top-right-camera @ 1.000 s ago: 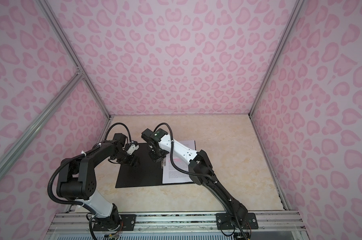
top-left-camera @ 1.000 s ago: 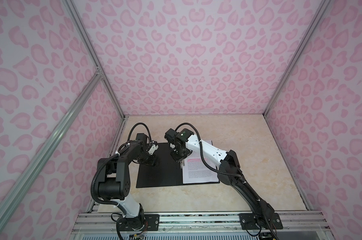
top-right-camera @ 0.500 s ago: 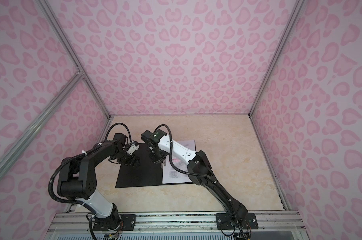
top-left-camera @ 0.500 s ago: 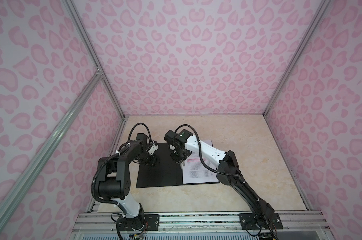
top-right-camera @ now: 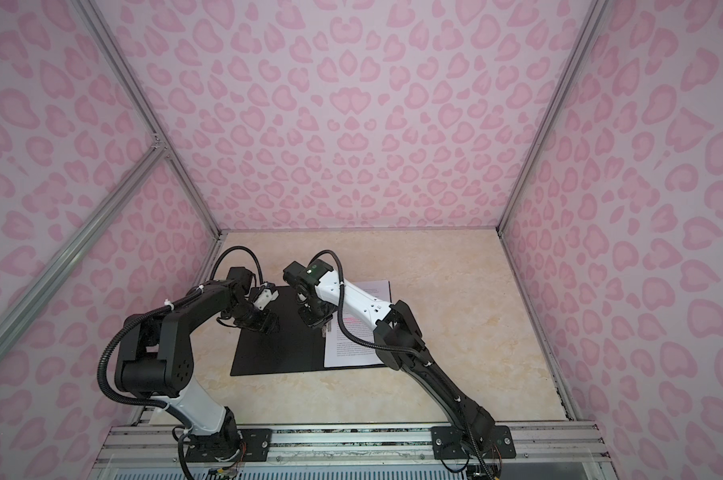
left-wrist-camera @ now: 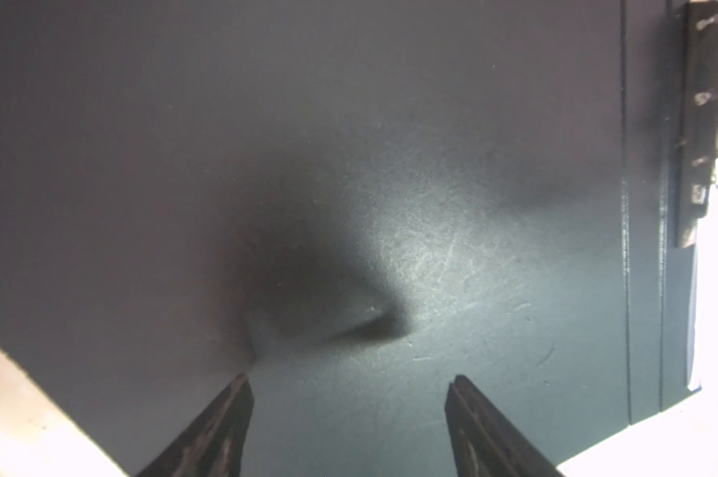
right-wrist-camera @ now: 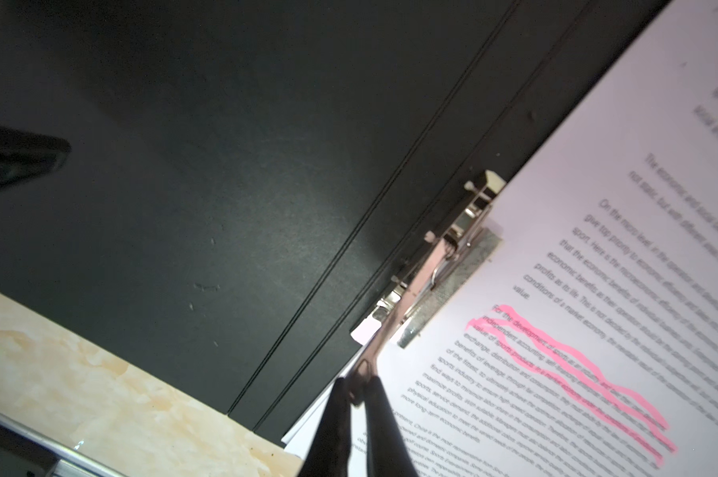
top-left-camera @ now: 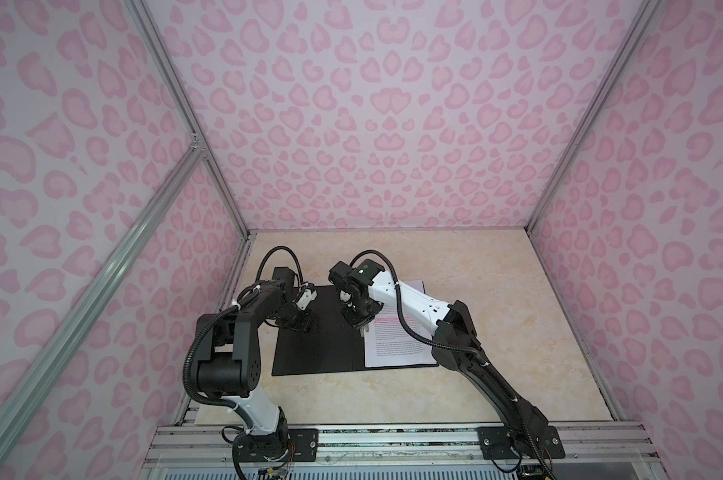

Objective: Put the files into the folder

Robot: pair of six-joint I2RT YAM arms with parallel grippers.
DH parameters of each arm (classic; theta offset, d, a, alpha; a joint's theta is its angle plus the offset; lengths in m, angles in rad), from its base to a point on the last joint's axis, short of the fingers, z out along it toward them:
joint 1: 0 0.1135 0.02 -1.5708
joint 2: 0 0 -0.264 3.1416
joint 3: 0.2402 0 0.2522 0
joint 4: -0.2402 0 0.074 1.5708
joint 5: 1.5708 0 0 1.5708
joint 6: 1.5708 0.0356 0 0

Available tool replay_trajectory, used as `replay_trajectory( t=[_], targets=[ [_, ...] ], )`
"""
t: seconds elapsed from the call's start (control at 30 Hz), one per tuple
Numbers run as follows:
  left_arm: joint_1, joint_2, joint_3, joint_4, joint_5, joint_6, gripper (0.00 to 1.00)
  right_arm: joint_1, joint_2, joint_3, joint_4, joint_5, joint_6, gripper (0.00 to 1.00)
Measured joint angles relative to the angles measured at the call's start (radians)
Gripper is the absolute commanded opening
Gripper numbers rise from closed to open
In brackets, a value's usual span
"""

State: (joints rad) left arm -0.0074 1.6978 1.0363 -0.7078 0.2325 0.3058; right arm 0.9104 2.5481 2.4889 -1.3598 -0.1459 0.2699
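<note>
The folder (top-left-camera: 318, 353) (top-right-camera: 276, 353) lies open on the table, black inside up. The files (top-left-camera: 397, 349) (top-right-camera: 351, 353), white printed sheets with pink highlighted lines (right-wrist-camera: 572, 371), lie on its right half, their inner edge under the metal spine clip (right-wrist-camera: 452, 264). My right gripper (right-wrist-camera: 358, 384) (top-left-camera: 364, 330) (top-right-camera: 324, 330) is shut on the end of the clip's thin metal lever (right-wrist-camera: 406, 305). My left gripper (left-wrist-camera: 349, 378) (top-left-camera: 307, 326) (top-right-camera: 268, 326) is open, tips down on the bare left flap (left-wrist-camera: 349, 165), with nothing between its fingers.
The beige marble-patterned table (top-left-camera: 497, 332) is enclosed by pink patterned walls with aluminium posts. An aluminium rail (top-left-camera: 393, 440) carrying both arm bases runs along the front edge. The folder's left edge lies near the left wall.
My right wrist has shifted slightly down and toward the front edge over the folder's spine, and its jaws have tightened a little. The left arm, folder and files have stayed where they were.
</note>
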Motion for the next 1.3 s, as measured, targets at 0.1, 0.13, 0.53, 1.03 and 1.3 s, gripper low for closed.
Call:
replay_trajectory(
  t=[0.1,0.13,0.53,1.03,1.3],
  targets=[
    [0.000,0.002,0.000,0.000,0.000,0.001,0.78,0.000,0.005,0.000,-0.005,-0.004,-0.001,0.11],
    [0.000,0.002,0.000,0.000,0.001,0.001,0.78,0.000,0.006,0.000,-0.006,-0.004,-0.001,0.11],
    [0.000,0.004,0.000,0.000,0.006,0.002,0.78,0.000,0.022,0.006,-0.019,-0.006,-0.004,0.10],
    [0.000,0.005,0.000,0.001,0.007,0.002,0.77,-0.002,0.054,0.011,-0.021,0.004,-0.010,0.10],
    [0.000,0.006,0.000,0.003,0.008,0.002,0.77,-0.002,0.068,0.026,-0.023,0.008,-0.011,0.09]
  ],
)
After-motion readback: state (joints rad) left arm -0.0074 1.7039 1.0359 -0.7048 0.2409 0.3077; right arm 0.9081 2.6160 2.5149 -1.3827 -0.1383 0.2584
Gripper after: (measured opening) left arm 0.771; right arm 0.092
